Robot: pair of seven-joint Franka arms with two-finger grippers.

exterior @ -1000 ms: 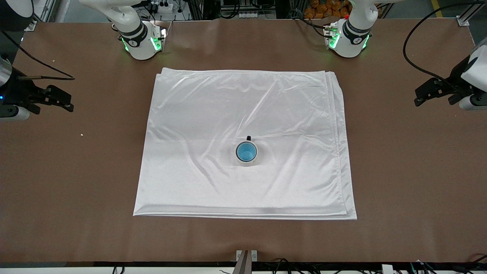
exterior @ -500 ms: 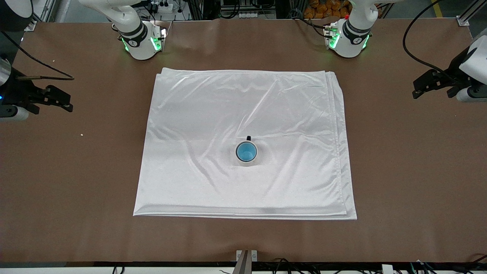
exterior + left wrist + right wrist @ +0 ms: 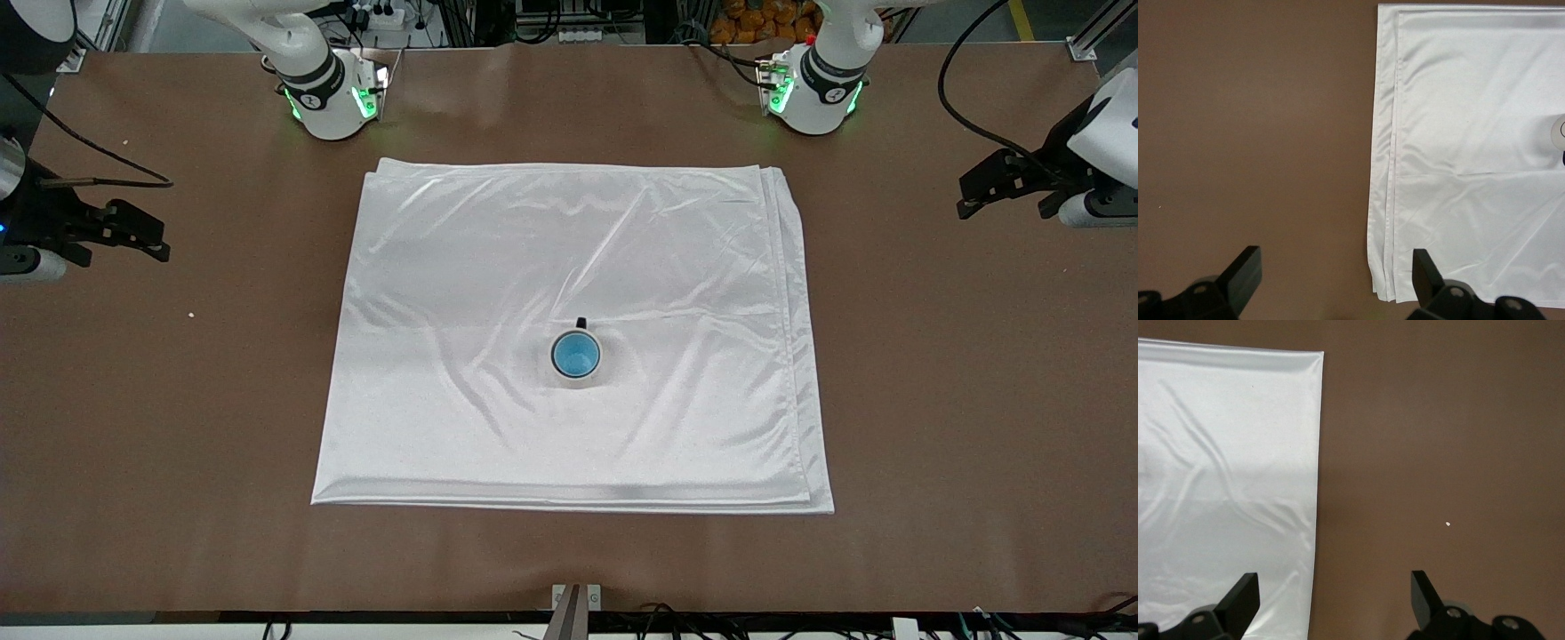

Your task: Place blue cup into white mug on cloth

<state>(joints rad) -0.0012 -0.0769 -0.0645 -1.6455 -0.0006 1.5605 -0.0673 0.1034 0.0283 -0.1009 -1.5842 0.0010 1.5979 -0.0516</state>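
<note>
The blue cup (image 3: 575,354) stands upright inside the white mug (image 3: 576,380), whose black handle points toward the arms' bases. The mug rests on the white cloth (image 3: 533,249), a little nearer the front camera than the cloth's middle. My left gripper (image 3: 978,188) hangs open and empty over bare table at the left arm's end, off the cloth. In the left wrist view the left gripper (image 3: 1335,267) spans the cloth's (image 3: 1458,133) layered edge, and the mug (image 3: 1557,137) shows at the frame's border. My right gripper (image 3: 160,240) waits open over bare table at the right arm's end; in the right wrist view the gripper (image 3: 1333,590) straddles the cloth's (image 3: 1225,487) edge.
The brown table (image 3: 933,400) surrounds the cloth on all sides. A tiny white speck (image 3: 191,314) lies on it toward the right arm's end, and this speck (image 3: 1449,524) also shows in the right wrist view. The two arm bases stand along the table's edge by the robots.
My left gripper has drawn back toward the robots' edge of the table, still open. The right gripper has barely shifted. Cup, mug and cloth have not moved.
</note>
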